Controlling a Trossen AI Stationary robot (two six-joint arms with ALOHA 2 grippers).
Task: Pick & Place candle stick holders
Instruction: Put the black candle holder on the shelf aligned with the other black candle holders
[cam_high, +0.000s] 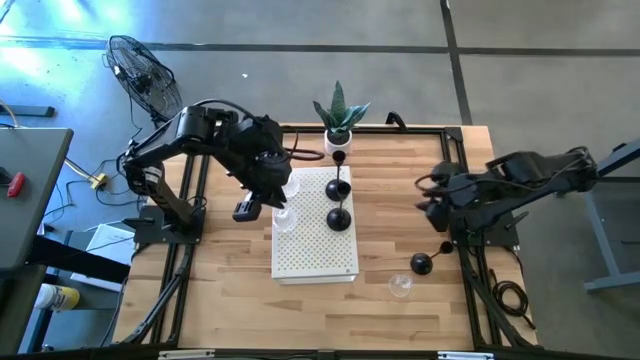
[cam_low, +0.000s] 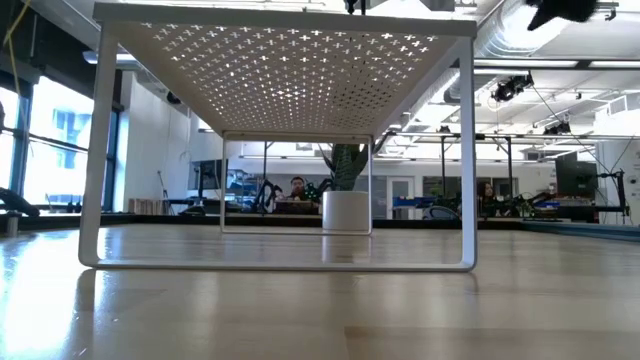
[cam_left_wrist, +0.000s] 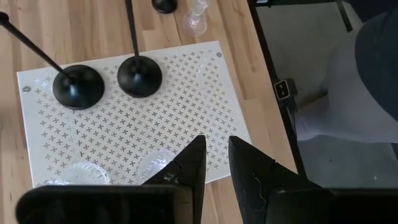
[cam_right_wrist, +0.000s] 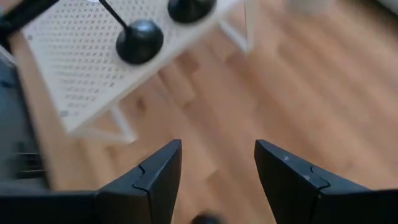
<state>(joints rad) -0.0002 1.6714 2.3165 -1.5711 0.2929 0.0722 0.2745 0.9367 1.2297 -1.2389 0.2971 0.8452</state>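
A white perforated stand (cam_high: 315, 240) sits mid-table. Two black candle stick holders (cam_high: 338, 188) (cam_high: 340, 220) rest on it by their domed bases, and two clear glass ones (cam_high: 285, 218) (cam_high: 291, 186) stand along its left side. Another black holder (cam_high: 422, 263) and a glass one (cam_high: 401, 287) rest on the wood near the right. My left gripper (cam_left_wrist: 216, 163) hovers above the stand's left edge, its fingers a narrow gap apart with nothing between. My right gripper (cam_right_wrist: 217, 174) hangs open over bare wood right of the stand.
A white pot with a green plant (cam_high: 340, 125) stands at the table's far edge behind the stand. A black frame rail (cam_high: 470, 270) runs along the table's right side. Bare wood lies in front of the stand. Something grey, maybe a person's leg (cam_left_wrist: 348, 93), shows beyond the table's edge.
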